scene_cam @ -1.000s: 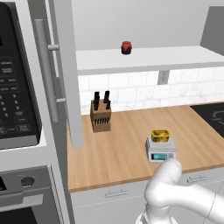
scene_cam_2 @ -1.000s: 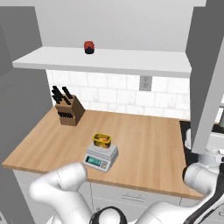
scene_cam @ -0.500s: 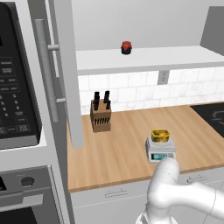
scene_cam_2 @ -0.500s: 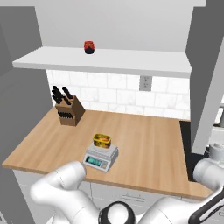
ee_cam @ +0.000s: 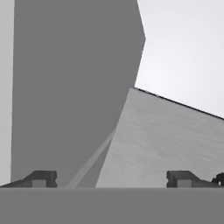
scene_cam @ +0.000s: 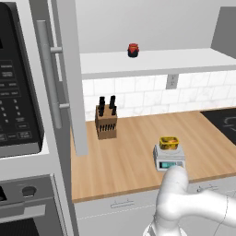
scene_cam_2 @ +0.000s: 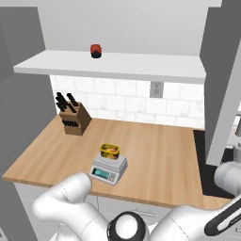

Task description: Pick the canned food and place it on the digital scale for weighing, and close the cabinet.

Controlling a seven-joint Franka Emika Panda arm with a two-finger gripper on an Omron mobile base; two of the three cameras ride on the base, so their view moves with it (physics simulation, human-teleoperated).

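The cabinet (scene_cam: 69, 78) stands open, its left door (scene_cam: 48, 69) swung outward with the bar handle facing the camera, and a small red jar (scene_cam: 133, 50) rests on the white inner shelf (scene_cam_2: 117, 66). On the wooden counter (scene_cam_2: 155, 155), a knife block (scene_cam_2: 74, 118) sits near the tiled back wall, while the digital scale (scene_cam_2: 109, 168) sits near the front edge with the canned food (scene_cam_2: 109, 150) resting on its platform. The gripper (ee_cam: 111, 179) is fully open and empty, facing flat grey surfaces.
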